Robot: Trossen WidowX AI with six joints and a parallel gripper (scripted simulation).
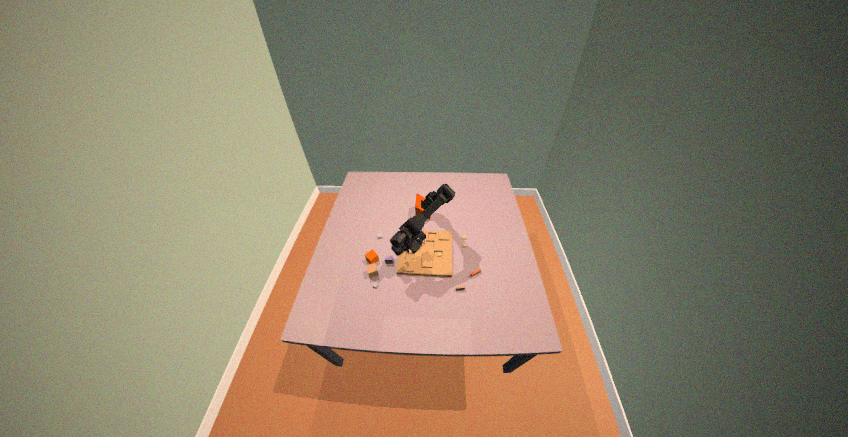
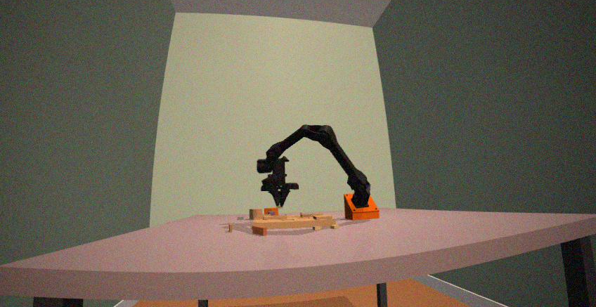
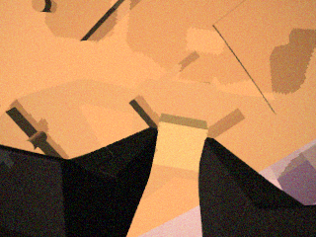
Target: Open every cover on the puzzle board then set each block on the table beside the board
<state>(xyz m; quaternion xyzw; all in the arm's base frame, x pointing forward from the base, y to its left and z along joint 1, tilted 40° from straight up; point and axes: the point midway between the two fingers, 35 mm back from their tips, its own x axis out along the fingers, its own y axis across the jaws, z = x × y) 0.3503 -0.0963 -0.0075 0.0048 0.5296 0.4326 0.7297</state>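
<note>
My gripper (image 2: 280, 206) (image 3: 180, 142) is shut on a small pale-yellow block (image 3: 181, 148), held a little above the left part of the wooden puzzle board (image 1: 441, 267) (image 2: 292, 223) (image 3: 30, 64). The hand hides that part of the board in the top view. Dark slots and thin seams show on the board in the wrist view; which covers stand open I cannot tell. Two small yellow pieces lie on the table right of the board, the nearer one (image 1: 464, 245) and the farther one (image 1: 464, 237).
Left of the board are an orange cube (image 1: 371, 256), a tan block (image 1: 372, 270) and a purple block (image 1: 388, 260) (image 3: 302, 182). Small white pieces (image 1: 379, 235) (image 1: 374, 285) lie farther out. A red-orange bar (image 1: 475, 272) (image 2: 258, 230) and a brown piece (image 1: 460, 288) (image 2: 230, 227) lie front right.
</note>
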